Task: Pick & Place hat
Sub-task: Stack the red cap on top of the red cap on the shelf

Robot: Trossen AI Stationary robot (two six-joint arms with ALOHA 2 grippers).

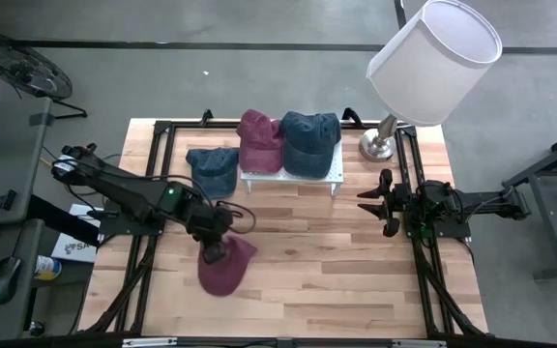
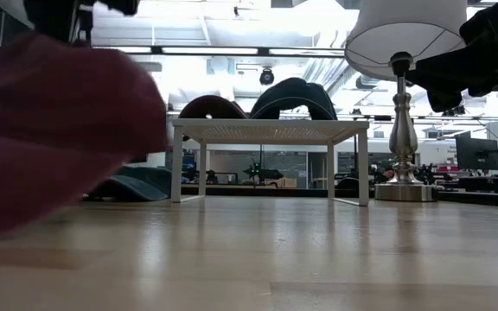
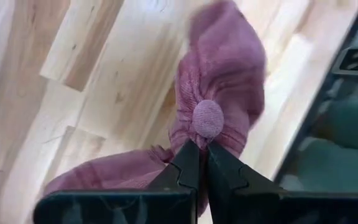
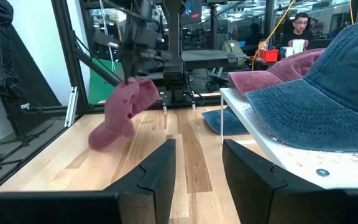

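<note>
A maroon hat point(image 1: 230, 269) hangs from my left gripper point(image 1: 213, 253) over the near middle of the table; it also shows in the right wrist view as the maroon hat point(image 4: 120, 115) and fills the left of the low view point(image 2: 50, 130). My left gripper point(image 3: 201, 144) is shut on it. My right gripper point(image 1: 364, 203) waits open at the table's right side, its fingers point(image 4: 160, 168) pointing toward the table's left. A white rack point(image 1: 293, 176) carries a second maroon hat point(image 1: 259, 140) and a blue hat point(image 1: 309, 143). My left gripper pinches the maroon hat's crown cloth right beside its top button point(image 3: 208, 118), between the two fingertips. The fingers come from above, pointing down. The hat hangs crumpled below them, its brim end point(image 4: 98, 138) lowest and seemingly clear of the table.
Another blue hat point(image 1: 213, 169) lies on the table left of the rack. A lamp with a white shade point(image 1: 433, 53) stands on its base point(image 1: 380, 145) at the far right corner. Black frame rails point(image 1: 419, 251) run along both table sides. Bare wood point(image 1: 327, 271) lies near the middle.
</note>
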